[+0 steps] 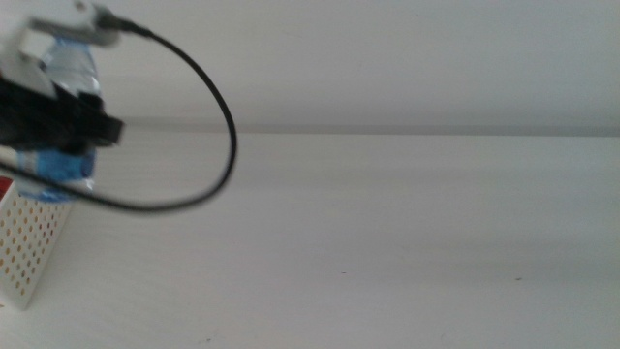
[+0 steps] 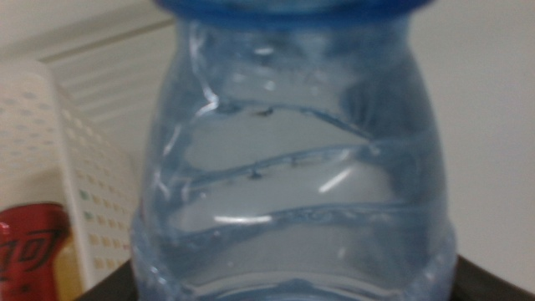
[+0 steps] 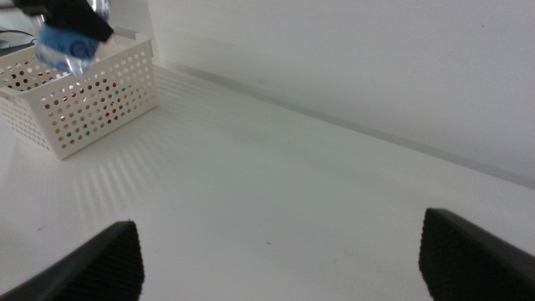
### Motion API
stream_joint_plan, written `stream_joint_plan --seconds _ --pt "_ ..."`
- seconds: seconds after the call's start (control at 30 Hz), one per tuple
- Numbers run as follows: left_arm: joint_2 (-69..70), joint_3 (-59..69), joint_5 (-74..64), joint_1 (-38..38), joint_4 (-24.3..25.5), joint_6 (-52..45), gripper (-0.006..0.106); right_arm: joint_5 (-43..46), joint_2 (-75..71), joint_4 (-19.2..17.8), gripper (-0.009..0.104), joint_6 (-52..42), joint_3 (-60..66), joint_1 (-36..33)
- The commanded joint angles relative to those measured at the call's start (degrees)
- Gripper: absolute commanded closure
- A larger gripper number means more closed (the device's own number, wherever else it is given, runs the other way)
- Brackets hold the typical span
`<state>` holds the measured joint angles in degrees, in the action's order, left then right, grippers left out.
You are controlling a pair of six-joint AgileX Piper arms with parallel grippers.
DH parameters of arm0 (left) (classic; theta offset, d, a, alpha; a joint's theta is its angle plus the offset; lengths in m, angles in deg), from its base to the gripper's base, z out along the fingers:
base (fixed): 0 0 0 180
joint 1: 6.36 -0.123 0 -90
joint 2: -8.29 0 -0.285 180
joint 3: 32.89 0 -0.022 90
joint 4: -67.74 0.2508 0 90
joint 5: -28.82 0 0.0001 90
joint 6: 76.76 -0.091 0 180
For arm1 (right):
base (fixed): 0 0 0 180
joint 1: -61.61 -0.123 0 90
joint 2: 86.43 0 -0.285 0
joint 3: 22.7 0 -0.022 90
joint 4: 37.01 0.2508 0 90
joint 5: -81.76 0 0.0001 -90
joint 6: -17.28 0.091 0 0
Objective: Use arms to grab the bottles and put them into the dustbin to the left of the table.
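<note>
At the far left of the middle view, clamped the left gripper (image 1: 58, 124) across the waist of the clear water bottle (image 1: 68, 68), black jaws pressed on either side of it. Held the bottle roughly upright in the air, its blue-labelled lower part hanging just over the near corner of the dustbin (image 1: 29, 247), apart from the rim. Stood the white perforated dustbin at the table's left edge, only partly in view. Looped a black cable (image 1: 229, 136) from the gripper's housing out to the right and back under the bottle.

Filled the left wrist view almost wholly with the ribbed water bottle (image 2: 292, 176), blue cap at its far end. Beside it, showed a wall of the dustbin (image 2: 88, 167), with the red can (image 2: 29, 251) lying inside.

Further right, lay the plain white table (image 1: 407, 242).

Waited high over the table's right part the right gripper (image 3: 280, 259), jaws spread wide with nothing between them. From its wrist view, far across the table, showed the dustbin (image 3: 100, 104) with the water bottle (image 3: 67, 46) held above it.
</note>
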<state>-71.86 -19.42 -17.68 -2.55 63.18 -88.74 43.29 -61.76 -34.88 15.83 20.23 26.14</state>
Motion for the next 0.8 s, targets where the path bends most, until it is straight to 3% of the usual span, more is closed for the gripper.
stream_joint_plan --seconds 0.0,0.2,0.57,0.77 --pt "-1.45 -4.42 -4.13 -3.27 -4.31 -6.12 0.102 0.3 -0.06 -0.51 0.007 -0.02 0.18 0.09" --pt "-9.26 -14.19 -15.52 -13.15 -8.56 -15.12 0.102 0.3 -0.06 -0.51 0.007 -0.02 0.18 0.09" --pt "-23.62 -22.51 -19.1 -28.11 -8.29 -22.37 0.102 0.3 -0.06 -0.51 0.007 -0.02 0.18 0.09" --pt "-28.65 -22.51 -14.7 -30.01 -2.61 -27.51 0.102 0.3 -0.06 -0.51 0.007 -0.02 0.18 0.09"
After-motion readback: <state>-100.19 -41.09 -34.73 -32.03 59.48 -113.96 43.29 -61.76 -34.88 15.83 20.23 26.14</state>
